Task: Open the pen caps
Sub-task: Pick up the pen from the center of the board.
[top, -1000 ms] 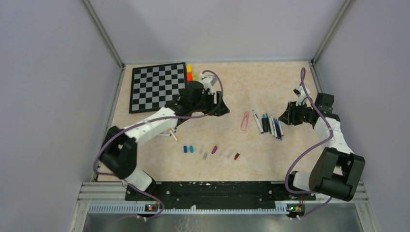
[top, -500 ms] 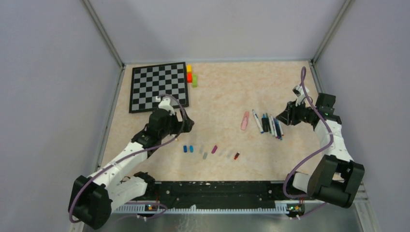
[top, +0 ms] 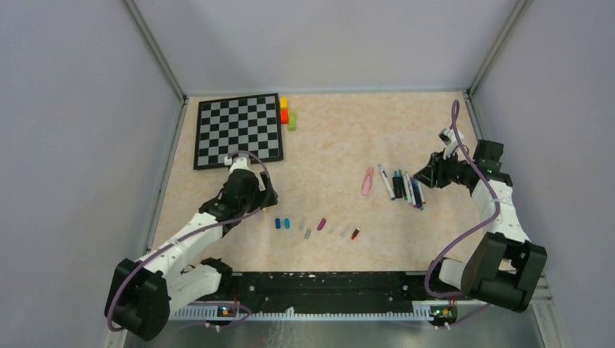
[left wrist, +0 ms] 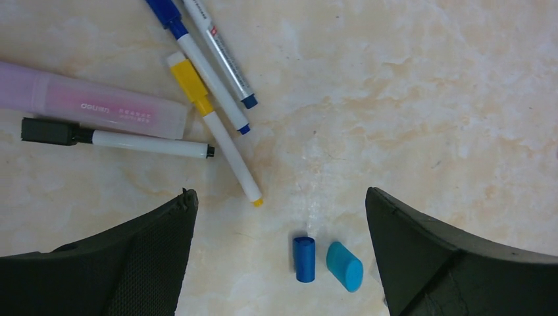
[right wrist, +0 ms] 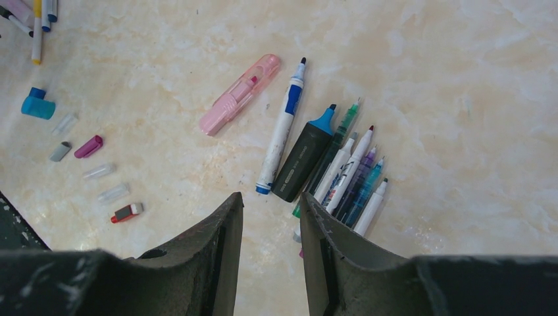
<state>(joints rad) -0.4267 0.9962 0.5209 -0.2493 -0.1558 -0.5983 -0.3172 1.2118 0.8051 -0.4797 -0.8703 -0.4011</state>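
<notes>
In the left wrist view my left gripper [left wrist: 279, 197] is open, hanging over the table with nothing between its fingers. A dark blue pen cap [left wrist: 304, 259] and a light blue cap [left wrist: 345, 266] lie just below the gap. Several capped pens [left wrist: 214, 128] fan out beyond it. From above, the left gripper [top: 267, 197] sits left of the row of pen caps [top: 321, 224]. My right gripper [right wrist: 270, 197] is open and empty, hovering beside a bundle of pens [right wrist: 349, 174]. A pink highlighter [right wrist: 238, 95] lies apart, to their left.
A chessboard [top: 238, 129] lies at the back left, with yellow, red and green blocks [top: 286, 113] beside it. A pale pink marker case [left wrist: 92, 102] rests among the left pens. Walls close in the table's left, back and right sides.
My left arm has swung back from the table's middle toward the near left, and its gripper has opened wide. The right arm shifted only slightly.
</notes>
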